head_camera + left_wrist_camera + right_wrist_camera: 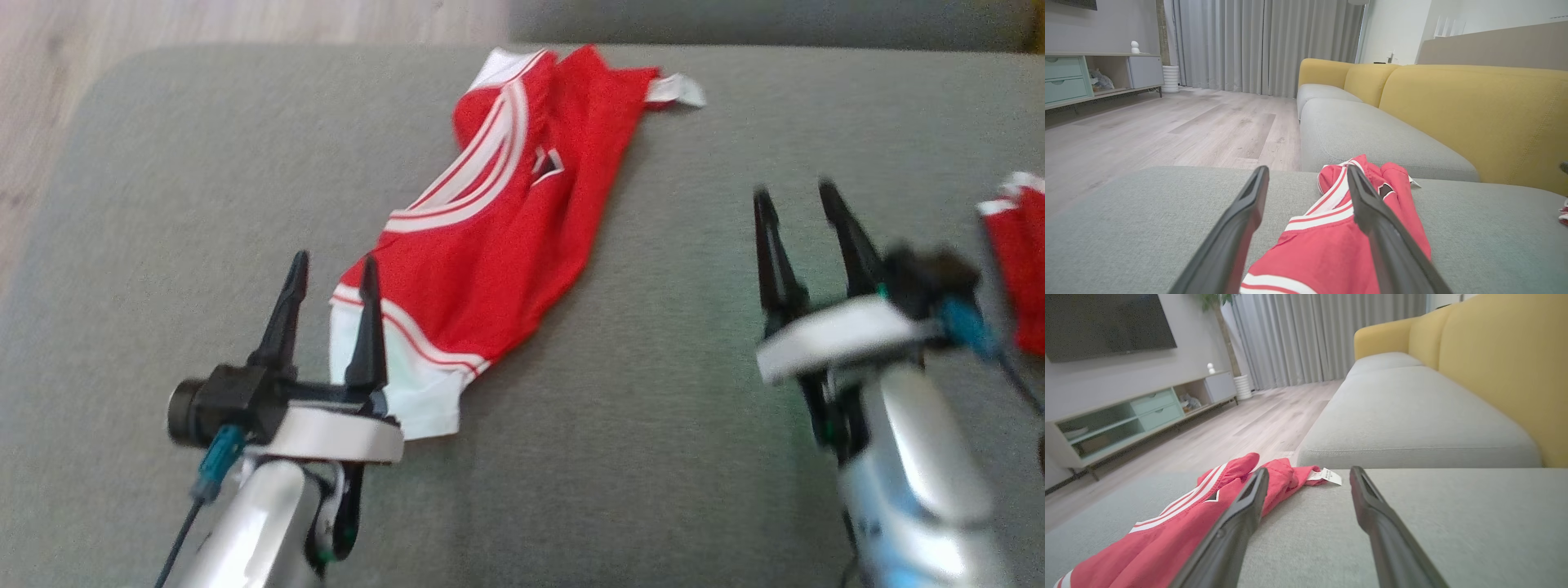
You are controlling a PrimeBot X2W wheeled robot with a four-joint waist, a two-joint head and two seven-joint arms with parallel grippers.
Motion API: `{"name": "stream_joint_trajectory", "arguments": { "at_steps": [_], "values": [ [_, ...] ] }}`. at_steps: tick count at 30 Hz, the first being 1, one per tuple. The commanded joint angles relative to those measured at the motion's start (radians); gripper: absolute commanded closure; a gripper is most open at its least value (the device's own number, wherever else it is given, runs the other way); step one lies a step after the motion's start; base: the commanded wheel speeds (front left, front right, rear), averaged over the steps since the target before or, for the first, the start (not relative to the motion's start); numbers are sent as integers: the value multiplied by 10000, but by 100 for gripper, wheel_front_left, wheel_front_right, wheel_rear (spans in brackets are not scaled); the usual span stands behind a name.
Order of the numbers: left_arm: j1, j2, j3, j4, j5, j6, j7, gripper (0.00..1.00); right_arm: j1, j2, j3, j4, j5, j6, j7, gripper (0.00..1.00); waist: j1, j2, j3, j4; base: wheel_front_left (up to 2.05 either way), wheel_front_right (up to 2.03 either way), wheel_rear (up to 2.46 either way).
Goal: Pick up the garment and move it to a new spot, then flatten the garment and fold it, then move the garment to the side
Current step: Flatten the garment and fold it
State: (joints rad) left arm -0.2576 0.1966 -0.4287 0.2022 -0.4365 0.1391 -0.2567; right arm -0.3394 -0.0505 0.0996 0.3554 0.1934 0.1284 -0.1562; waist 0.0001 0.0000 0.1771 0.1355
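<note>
The garment [498,220] is red with white stripes and a white hem, lying bunched lengthwise on the grey cushion [204,163]. My left gripper [335,265] is open above its near white hem, the right finger over the cloth edge. In the left wrist view the garment [1331,245] runs between and under the open fingers of the left gripper [1308,175]. My right gripper [792,196] is open over bare cushion to the garment's right. The right wrist view has the garment [1188,514] at lower left, beside the open right gripper [1308,475], with its white tag [1327,475].
Another red and white cloth [1016,261] lies at the cushion's right edge. Beyond the cushion stand a grey seat [1372,134] with yellow backrests [1474,114]. Wooden floor [1167,126] and a low cabinet [1126,416] are to the left.
</note>
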Motion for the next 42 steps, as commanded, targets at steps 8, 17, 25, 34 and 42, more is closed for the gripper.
{"name": "stream_joint_trajectory", "arguments": {
  "at_steps": [8,17,25,34,42],
  "values": [
    [-1373,-782,351,-70,594,-639,-50,0,-3622,-176,53,2272,-395,23,1297,0,-1,0,1646,1949,0,0,0],
    [-1824,-1379,361,-89,888,-1078,-51,0,-5683,-790,-557,5436,-547,23,1380,0,-1,0,2196,2894,0,0,0],
    [-1768,-1451,490,-110,997,-1148,-51,0,-6251,-784,-309,6699,-547,23,850,100,-1,0,2249,2873,0,0,0],
    [-1636,-1461,758,100,1147,-1180,-51,0,-6363,-517,-136,7498,-313,23,-313,100,-1,0,1786,2118,0,0,0],
    [-1181,-1429,1370,268,1445,-1225,-51,0,-5520,-322,-239,7340,42,23,-903,100,-1,0,694,687,0,0,0]
  ]
}}
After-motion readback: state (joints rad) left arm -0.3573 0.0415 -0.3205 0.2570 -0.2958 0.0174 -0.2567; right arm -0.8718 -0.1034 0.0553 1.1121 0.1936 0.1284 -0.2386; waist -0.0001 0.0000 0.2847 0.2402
